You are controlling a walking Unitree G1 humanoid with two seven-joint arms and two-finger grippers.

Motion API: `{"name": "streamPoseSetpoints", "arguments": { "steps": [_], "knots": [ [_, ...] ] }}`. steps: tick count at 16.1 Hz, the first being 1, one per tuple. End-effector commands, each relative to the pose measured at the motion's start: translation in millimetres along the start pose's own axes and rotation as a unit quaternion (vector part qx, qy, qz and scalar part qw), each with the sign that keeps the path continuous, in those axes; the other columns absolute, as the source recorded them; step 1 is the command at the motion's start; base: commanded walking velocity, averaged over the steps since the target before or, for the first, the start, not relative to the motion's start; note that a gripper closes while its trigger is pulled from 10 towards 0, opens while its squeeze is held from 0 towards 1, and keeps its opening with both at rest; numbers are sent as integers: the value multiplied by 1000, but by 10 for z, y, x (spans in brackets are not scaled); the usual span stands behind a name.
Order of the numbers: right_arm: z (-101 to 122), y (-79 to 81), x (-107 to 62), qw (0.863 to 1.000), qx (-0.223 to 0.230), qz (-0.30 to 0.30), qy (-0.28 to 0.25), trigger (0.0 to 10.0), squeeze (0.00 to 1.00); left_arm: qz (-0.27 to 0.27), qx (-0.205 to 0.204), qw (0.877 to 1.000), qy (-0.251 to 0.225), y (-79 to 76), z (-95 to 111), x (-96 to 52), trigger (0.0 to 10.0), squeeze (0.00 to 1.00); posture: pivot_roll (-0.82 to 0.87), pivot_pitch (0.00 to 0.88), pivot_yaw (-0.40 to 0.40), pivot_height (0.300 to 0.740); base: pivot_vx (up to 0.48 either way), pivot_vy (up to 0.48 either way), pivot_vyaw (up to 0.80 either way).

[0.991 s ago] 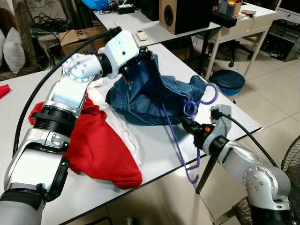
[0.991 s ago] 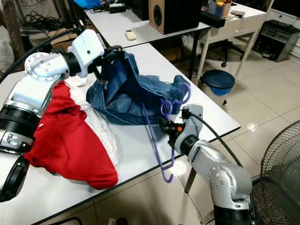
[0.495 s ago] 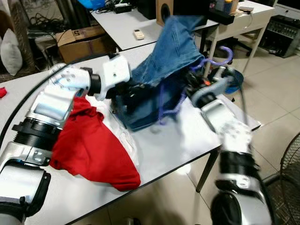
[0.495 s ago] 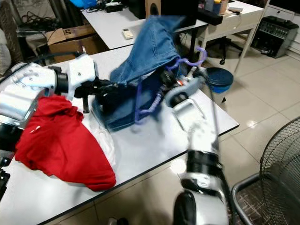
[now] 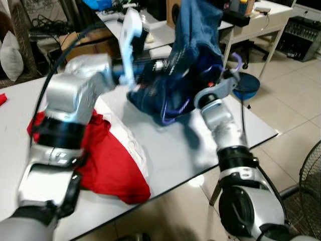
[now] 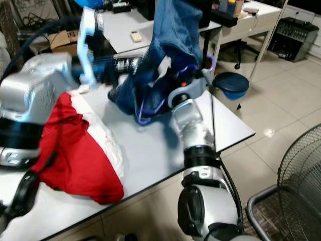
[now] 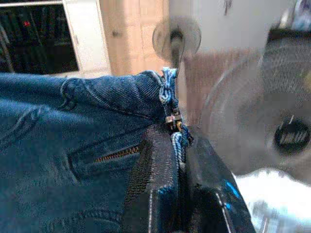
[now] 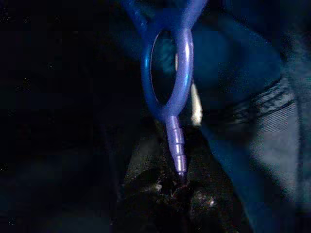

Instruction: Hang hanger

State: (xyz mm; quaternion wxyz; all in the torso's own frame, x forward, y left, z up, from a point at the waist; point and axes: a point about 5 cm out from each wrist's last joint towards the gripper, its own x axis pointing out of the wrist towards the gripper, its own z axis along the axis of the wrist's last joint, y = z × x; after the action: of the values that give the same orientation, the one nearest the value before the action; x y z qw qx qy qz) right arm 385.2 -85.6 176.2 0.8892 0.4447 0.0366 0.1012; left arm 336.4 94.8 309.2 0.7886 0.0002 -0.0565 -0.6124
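Observation:
Blue jeans (image 5: 194,42) hang lifted above the white table (image 5: 200,150), their lower folds just over its top. My left gripper (image 7: 177,145) is shut on the waistband edge of the jeans (image 7: 73,145), holding it up at the left side. A purple hanger (image 8: 167,73) sits inside the denim; its lower bar (image 5: 174,110) pokes out beneath the jeans and its hook (image 5: 236,61) shows at the right. My right gripper (image 8: 177,183) is shut on the hanger's stem, buried in the folds of the jeans.
A red cloth (image 5: 108,160) and a white cloth (image 5: 134,146) lie on the table's left half. Behind stand a second table with a speaker (image 5: 174,10) and a cardboard box (image 5: 85,42). A blue bin (image 5: 251,85) and a floor fan (image 6: 301,181) are at the right.
Both arms have raised the jeans further off the table. The left arm swung up and back with the waistband; the right arm pushed the hanger deeper into the denim.

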Motion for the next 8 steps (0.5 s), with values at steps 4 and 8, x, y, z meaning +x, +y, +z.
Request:
{"name": "streamPoseSetpoints", "arguments": {
  "steps": [4,8],
  "knots": [
    [47,31,37,999,-1,-7,-33,10000,0,-1,36,997,66,18,-25,-12,0,0,-110,0,131,740,0,0,0],
    [99,125,-80,998,-10,65,-9,10000,0,140,145,960,193,335,-296,-286,0,0,-113,0,125,740,0,0,0]
  ]
}}
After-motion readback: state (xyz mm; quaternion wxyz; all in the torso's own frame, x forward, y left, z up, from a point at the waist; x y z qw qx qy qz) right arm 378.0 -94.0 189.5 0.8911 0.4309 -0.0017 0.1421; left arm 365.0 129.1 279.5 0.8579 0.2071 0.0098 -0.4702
